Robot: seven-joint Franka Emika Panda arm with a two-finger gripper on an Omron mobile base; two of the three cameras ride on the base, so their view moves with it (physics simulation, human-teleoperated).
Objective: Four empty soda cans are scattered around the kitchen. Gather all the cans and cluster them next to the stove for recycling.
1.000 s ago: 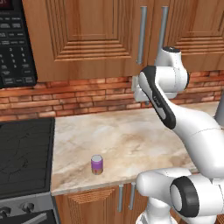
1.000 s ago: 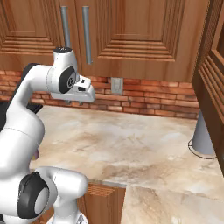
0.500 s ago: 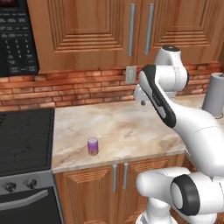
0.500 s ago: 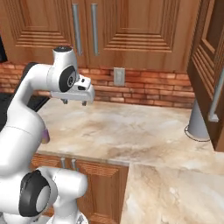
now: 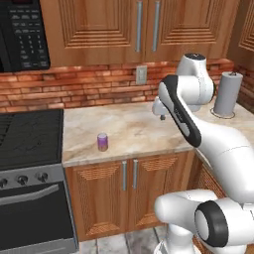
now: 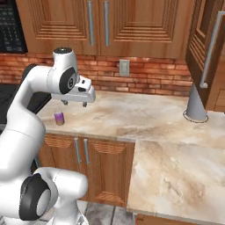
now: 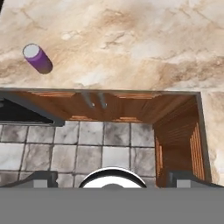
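Note:
One purple soda can (image 5: 102, 142) with a silver top stands upright on the beige counter (image 5: 129, 130), near its front edge and a short way right of the black stove (image 5: 30, 139). It also shows as the can (image 6: 59, 118) and the can (image 7: 38, 59). My gripper (image 6: 74, 103) hangs open and empty above the floor in front of the counter, up and to the right of the can, well apart from it. In the left base view the gripper (image 5: 159, 113) shows against the counter's middle. The dark fingertips (image 7: 41, 178) stand wide apart.
A black microwave (image 5: 22, 34) hangs above the stove. A grey cylinder on a round base (image 5: 227, 94) stands at the counter's back right, also seen as the cylinder (image 6: 195, 103). Wooden cabinets (image 6: 101, 22) hang overhead. The counter turns toward me on the right (image 6: 176, 167).
The whole picture has shifted and widened, so the base has driven about straight back. The can stays where it was on the counter. The jaws now stand wide.

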